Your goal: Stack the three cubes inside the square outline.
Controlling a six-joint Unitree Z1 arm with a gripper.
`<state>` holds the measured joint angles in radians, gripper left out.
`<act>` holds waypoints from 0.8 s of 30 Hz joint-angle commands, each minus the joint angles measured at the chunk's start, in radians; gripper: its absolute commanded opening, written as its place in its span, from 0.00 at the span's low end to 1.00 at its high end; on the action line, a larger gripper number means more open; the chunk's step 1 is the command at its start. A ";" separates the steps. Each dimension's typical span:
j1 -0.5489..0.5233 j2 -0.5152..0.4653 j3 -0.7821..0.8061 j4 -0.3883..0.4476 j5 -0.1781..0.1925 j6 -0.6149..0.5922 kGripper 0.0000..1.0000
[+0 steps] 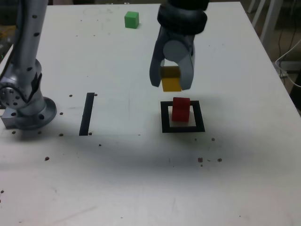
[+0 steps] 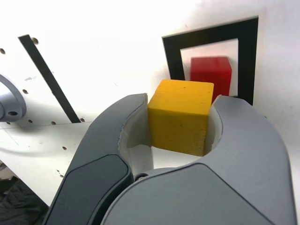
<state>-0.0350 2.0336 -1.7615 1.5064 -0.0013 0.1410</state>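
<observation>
A yellow cube point(image 1: 171, 81) point(image 2: 180, 115) hangs in the air, clamped between the two grey fingers of my gripper point(image 1: 170, 84) point(image 2: 180, 126), which is shut on it. Just below and a little nearer the camera in the exterior view, the red cube point(image 1: 180, 109) point(image 2: 212, 75) stands upright inside the black square outline point(image 1: 164, 117) point(image 2: 206, 36). The yellow cube is apart from the red one, above and slightly behind it. At the table's far edge the green cube point(image 1: 131, 20) sits alone.
A straight black strip point(image 1: 87, 114) point(image 2: 49, 79) lies to the exterior view's left of the outline. The arm's grey base point(image 1: 26, 101) is bolted at the table's left side. Small screw holes dot the white table point(image 1: 141, 179).
</observation>
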 commanded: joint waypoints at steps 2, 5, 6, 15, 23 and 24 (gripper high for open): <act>-0.016 0.025 -0.018 0.008 -0.004 -0.003 0.28; -0.021 0.044 -0.028 0.009 -0.005 -0.003 0.28; -0.022 0.049 -0.031 0.009 -0.005 -0.003 0.28; -0.022 0.105 -0.068 0.011 -0.006 0.002 0.28; -0.022 0.142 -0.084 0.011 -0.006 0.005 0.28; -0.022 0.144 -0.084 0.011 -0.006 0.005 0.28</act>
<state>-0.0561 2.1710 -1.8411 1.5143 -0.0057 0.1441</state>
